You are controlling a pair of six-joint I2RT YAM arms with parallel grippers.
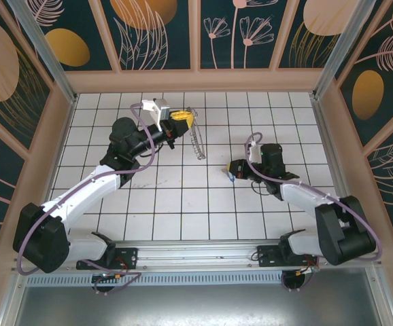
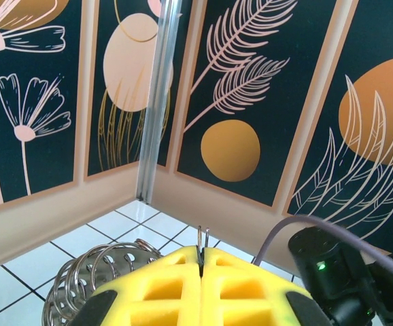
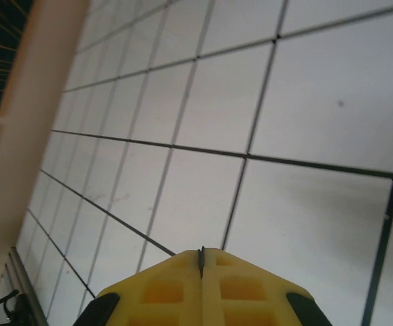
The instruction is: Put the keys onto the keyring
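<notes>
My left gripper point(image 1: 183, 117) is raised over the far middle of the table. In the left wrist view its yellow pads point(image 2: 162, 285) are shut on the thin wire of the keyring point(image 2: 204, 236). The keyring point(image 1: 198, 141) hangs from it towards the tiles, and its silvery pieces point(image 2: 94, 275) bunch at the left of the pads. My right gripper point(image 1: 232, 171) sits low over the tiles right of centre, shut. A thin dark edge of the key point(image 3: 200, 255) is pinched between its pads, and a bit of the key's blue head point(image 1: 230, 176) shows at its tip.
White tiled floor point(image 1: 183, 204) with a dark grid, walled by tan-framed dark panels point(image 1: 196, 80) at the back and both sides. An aluminium post point(image 2: 157, 102) stands in the far corner. A purple cable point(image 2: 298, 227) loops by the left wrist.
</notes>
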